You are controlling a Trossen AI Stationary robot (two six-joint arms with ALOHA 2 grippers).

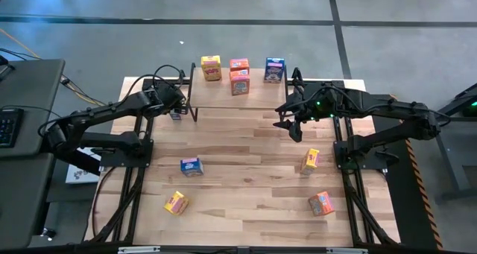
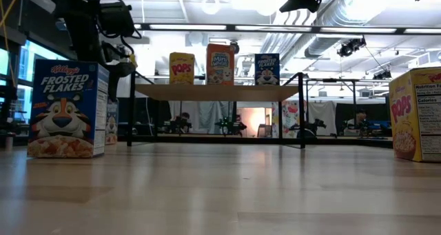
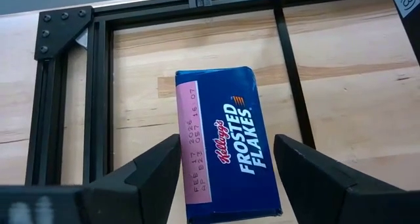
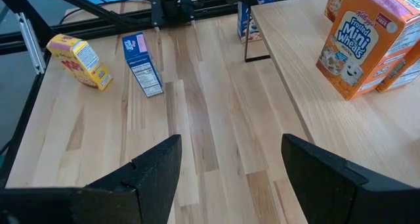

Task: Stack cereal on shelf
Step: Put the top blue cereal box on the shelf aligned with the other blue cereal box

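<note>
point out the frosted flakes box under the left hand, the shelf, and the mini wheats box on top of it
frosted flakes box [image 3: 226, 152]: left wrist view, on its blue face
shelf [image 1: 216, 97]: high view, bare wood top
mini wheats box [image 4: 351, 43]: right wrist view, orange front

Dark jointed arms [image 1: 112, 114], seemingly black cables

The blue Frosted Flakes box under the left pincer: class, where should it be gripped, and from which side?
Grip the blue box across its two long side faces, coming from above. It presents a narrow top between the left pincer's fingers, which straddle it.
</note>
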